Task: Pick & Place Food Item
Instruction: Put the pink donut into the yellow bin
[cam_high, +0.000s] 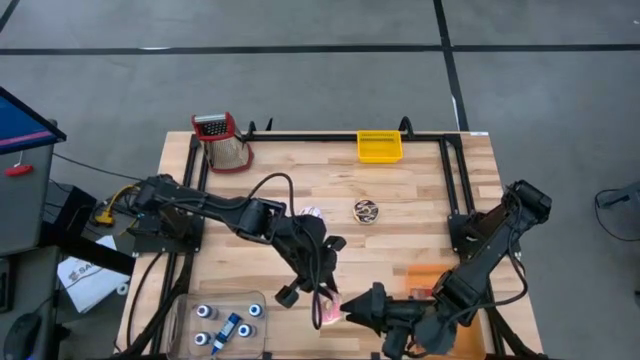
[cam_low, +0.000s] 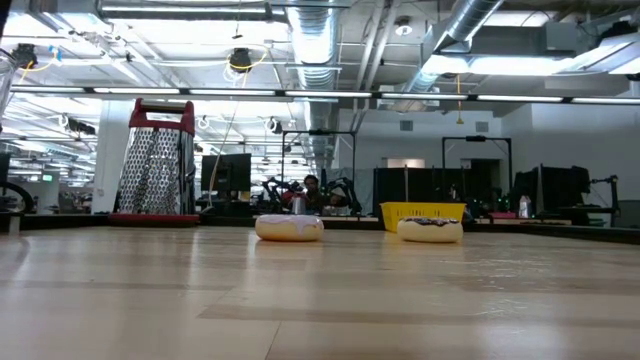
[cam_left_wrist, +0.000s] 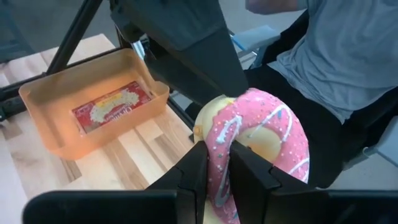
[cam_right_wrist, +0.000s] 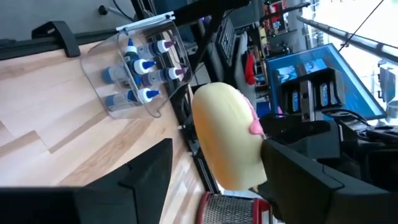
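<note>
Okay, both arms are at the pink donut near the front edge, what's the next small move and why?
Probably the right end effector should close on the pink donut. The left end effector pinches the donut's rim and holds it upright off the table, while the right one's open fingers straddle it. That looks like a handover, maybe towards the orange tray.

A robotics lab or industrial workspace: a wooden tabletop (cam_high: 400, 190) on a black metal frame stands on a bare grey concrete floor (cam_high: 300, 90). Overhead run exposed silver ducts (cam_low: 318, 40), pipes and strip lights; beyond the tabletop's far edge stand dark monitors (cam_low: 545, 185) and equipment racks.
</note>
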